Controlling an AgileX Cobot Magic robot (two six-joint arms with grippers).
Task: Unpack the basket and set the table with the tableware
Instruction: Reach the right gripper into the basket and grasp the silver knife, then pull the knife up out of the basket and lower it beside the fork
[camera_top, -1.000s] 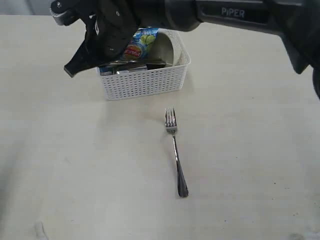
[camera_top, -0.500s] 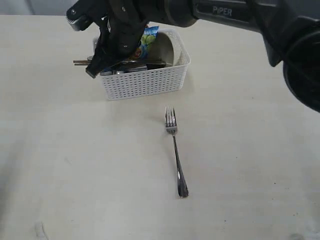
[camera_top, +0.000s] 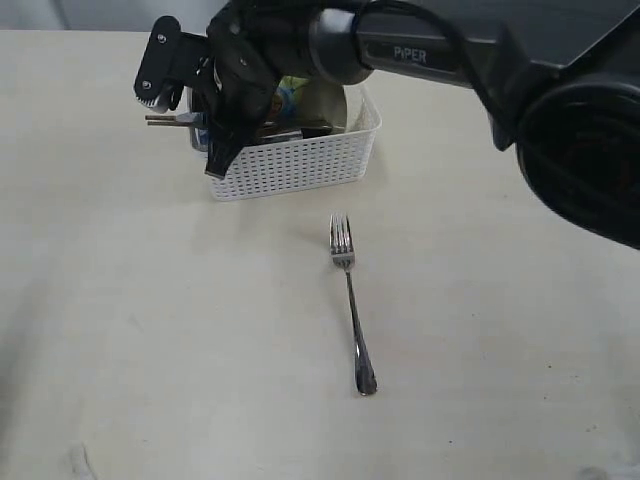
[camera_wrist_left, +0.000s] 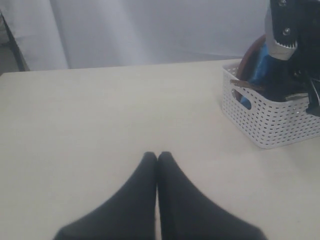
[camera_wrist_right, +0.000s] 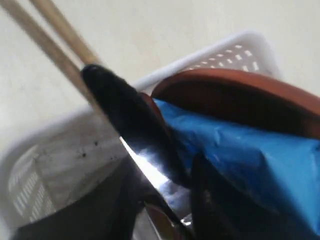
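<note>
Lower now, right gripper (camera_top: 218, 158) sits at left rim of basket (camera_top: 300, 165) (grip unclear); left gripper (camera_wrist_left: 157, 159) clenched over open desk (camera_top: 150, 330).

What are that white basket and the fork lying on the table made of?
White lattice basket: probably moulded plastic, matte, judging by its uniform perforated walls. Silvery fork: likely polished steel, given the shiny grey reflections on its handle.
</note>
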